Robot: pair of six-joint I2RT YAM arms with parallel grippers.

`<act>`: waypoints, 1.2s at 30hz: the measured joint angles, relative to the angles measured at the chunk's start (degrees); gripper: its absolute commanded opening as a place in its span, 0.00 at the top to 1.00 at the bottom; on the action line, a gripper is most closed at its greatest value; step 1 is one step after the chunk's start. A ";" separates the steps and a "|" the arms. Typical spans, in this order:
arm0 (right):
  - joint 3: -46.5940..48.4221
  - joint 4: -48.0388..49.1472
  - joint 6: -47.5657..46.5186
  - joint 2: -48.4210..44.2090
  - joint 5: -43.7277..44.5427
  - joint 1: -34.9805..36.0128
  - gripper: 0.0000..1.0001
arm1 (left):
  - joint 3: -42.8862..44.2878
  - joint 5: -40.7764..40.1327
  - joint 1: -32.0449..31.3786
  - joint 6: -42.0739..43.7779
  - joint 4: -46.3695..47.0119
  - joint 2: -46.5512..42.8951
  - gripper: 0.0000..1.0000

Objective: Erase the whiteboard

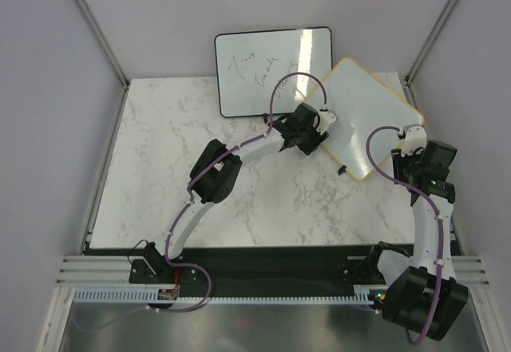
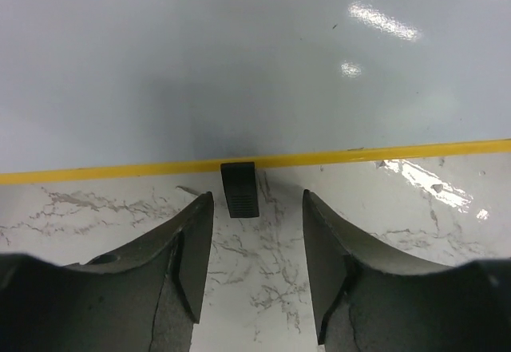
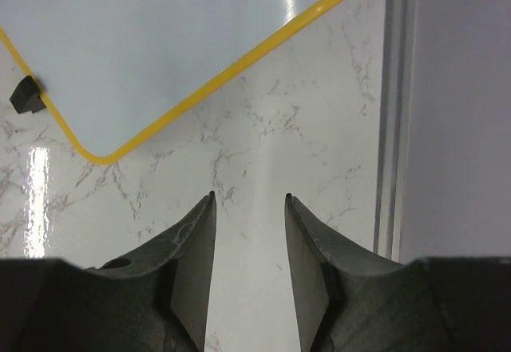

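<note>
Marble surface [image 1: 160, 168] holds the tan-framed whiteboard [image 1: 367, 104] just ahead of left claw [image 2: 257, 194] and right claw [image 3: 251, 196], both apart, holding nothing; face looks clean, so check for leftover marks before any flat, light wipe.

Glossy, smooth whiteboard [image 2: 255, 57] in wooden frame [image 2: 335, 158]; table [image 1: 160, 168] glossy, marble-patterned.

Writing [image 1: 257, 79] on black-framed board [image 1: 311, 53] too small to read; whiteboard [image 1: 369, 108] left corner seemingly hidden under left claw [image 1: 326, 120].

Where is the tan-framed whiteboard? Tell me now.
The whiteboard lies angled at the table's far right in the top view, beside the black-framed board.
</note>
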 measured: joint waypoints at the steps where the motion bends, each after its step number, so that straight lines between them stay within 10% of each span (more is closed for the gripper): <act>1: 0.35 0.24 0.52 -0.55 0.52 0.00 0.50 | -0.09 -0.09 -0.04 0.04 -0.31 -0.15 0.44; 5: 3.61 0.20 3.45 -1.70 2.25 -0.02 0.34 | -0.90 -0.09 -0.20 0.17 -1.66 -1.01 0.34; 7: 5.92 0.37 5.73 -2.12 2.45 -0.02 0.02 | -2.58 -0.07 -0.26 0.55 -3.23 -2.60 0.31; 22: 15.04 6.95 41.44 -8.59 7.45 -0.02 0.02 | -27.74 4.17 2.64 5.11 -16.20 -48.48 0.18; 36: -4.72 4.59 54.42 -28.35 9.73 0.52 0.02 | -59.58 6.99 40.35 5.09 -23.87 -75.21 0.18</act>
